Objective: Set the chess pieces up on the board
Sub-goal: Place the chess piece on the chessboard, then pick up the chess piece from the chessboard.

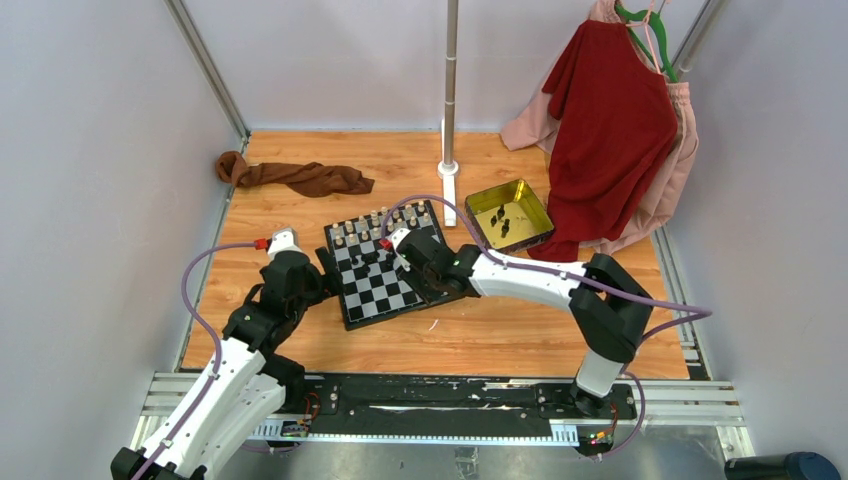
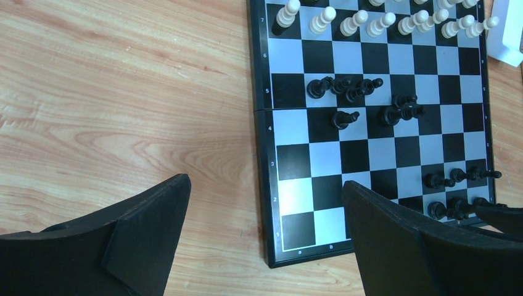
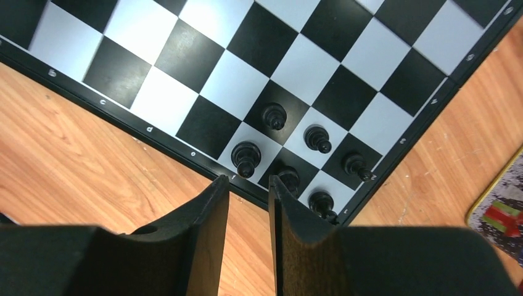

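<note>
The right gripper [image 3: 248, 203], jaws nearly closed on nothing, hangs just off the board [image 3: 123, 105] edge beside six placed black pieces [image 3: 245, 158], while the left gripper [image 2: 265, 209] waits open; next, probably, the loose black pieces [image 2: 345, 89] mid-board ahead.

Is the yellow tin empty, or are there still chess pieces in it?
Not empty. The top view shows a few dark pieces lying on the floor of the open yellow tin, right of the board.

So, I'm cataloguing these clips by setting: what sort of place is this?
Probably a robot test cell, not a home: plain grey walls enclose a wooden table, a metal rail carries the arms, and clothes hang as props.
</note>
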`<action>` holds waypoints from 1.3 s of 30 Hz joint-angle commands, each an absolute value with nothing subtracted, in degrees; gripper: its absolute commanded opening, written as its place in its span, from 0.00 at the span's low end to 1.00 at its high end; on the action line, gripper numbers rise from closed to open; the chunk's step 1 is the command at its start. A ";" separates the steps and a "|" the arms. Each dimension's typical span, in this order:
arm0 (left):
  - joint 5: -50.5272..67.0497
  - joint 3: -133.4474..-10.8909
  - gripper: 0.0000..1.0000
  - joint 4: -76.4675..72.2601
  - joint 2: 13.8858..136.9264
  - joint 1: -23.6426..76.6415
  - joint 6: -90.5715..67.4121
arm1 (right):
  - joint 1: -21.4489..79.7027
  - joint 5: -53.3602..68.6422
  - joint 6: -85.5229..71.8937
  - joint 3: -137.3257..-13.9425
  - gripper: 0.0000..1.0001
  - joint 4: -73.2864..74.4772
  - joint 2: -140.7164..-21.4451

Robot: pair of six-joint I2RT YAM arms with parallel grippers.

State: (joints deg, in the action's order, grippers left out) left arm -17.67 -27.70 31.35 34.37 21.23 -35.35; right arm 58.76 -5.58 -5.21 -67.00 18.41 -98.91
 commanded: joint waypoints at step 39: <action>-15.99 -29.25 0.87 30.29 36.08 21.80 -32.26 | 50.20 6.27 -3.93 -90.53 0.34 21.82 -112.25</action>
